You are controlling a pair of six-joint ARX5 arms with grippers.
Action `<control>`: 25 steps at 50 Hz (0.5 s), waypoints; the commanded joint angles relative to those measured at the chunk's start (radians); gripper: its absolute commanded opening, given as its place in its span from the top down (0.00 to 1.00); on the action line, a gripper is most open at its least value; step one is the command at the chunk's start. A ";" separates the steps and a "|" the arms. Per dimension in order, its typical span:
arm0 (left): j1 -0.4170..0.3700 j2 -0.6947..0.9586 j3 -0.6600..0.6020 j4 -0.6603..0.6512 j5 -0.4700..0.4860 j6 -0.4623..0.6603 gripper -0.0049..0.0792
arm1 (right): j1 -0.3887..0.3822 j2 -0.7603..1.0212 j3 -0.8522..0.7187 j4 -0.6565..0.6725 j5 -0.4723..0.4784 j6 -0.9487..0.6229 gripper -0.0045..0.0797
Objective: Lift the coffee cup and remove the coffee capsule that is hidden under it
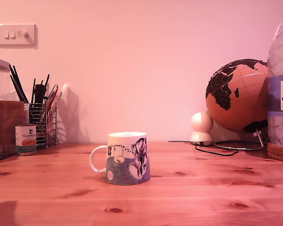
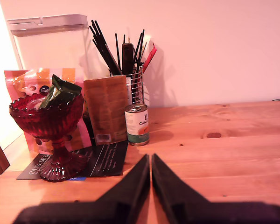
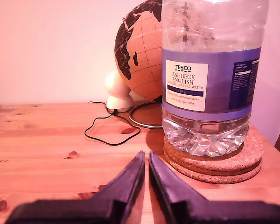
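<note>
Exterior view showed the cup (image 1: pixel 127 158) standing upside down, base up, alone near the middle of the desk (image 1: pixel 188 197), its handle toward that view's left. No capsule could be seen, and neither hand appeared in that view.

My first hand (image 2: pixel 150 161) hung low over the desk with its two dark fingers (image 2: pixel 135 186) pressed together, only a hairline gap between them, holding nothing and touching nothing. Just ahead of its tips stood a small can (image 2: pixel 136 124); beyond that a wire holder (image 2: pixel 133 86) of black pens, a brown packet (image 2: pixel 106 109) and a red glass bowl (image 2: pixel 46 122) lay off to one side.

My second hand (image 3: pixel 146 158) was likewise closed and empty, tips together above bare wood. Close beside its tips a big water bottle (image 3: pixel 207 74) sat on stacked cork mats (image 3: pixel 214 161). Farther ahead were a globe (image 3: pixel 139 49) and a loose black cable (image 3: pixel 109 133).

The cup was in neither wrist view, so it lay well apart from both hands.
</note>
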 commanded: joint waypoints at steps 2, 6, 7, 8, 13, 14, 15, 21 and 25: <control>-0.003 -0.004 -0.018 -0.011 0.011 0.005 0.96 | 0.004 -0.006 -0.003 -0.008 -0.004 0.002 0.96; -0.003 -0.004 -0.018 -0.011 0.011 0.005 0.96 | 0.004 -0.006 -0.003 -0.008 -0.004 0.002 0.96; -0.003 -0.004 -0.018 -0.011 0.011 0.005 0.96 | 0.004 -0.006 -0.003 -0.008 -0.003 0.002 0.96; -0.003 -0.004 -0.018 -0.011 0.011 0.005 0.96 | 0.004 -0.006 -0.003 -0.008 -0.004 0.002 0.96; -0.003 -0.004 -0.018 -0.011 0.011 0.005 0.96 | 0.004 -0.006 -0.003 -0.008 -0.004 0.003 0.96; -0.003 -0.004 -0.018 -0.011 0.011 0.004 0.96 | 0.004 -0.006 -0.003 -0.007 -0.004 0.003 0.96; -0.003 -0.004 -0.018 -0.010 0.011 0.004 0.96 | 0.004 -0.006 -0.003 -0.006 -0.004 0.004 0.96; -0.003 -0.004 -0.018 0.006 0.023 -0.039 0.96 | 0.004 -0.006 0.000 0.004 -0.015 0.041 0.96; -0.003 -0.004 -0.018 0.029 0.042 -0.108 0.96 | 0.004 -0.006 0.000 0.040 -0.026 0.110 0.96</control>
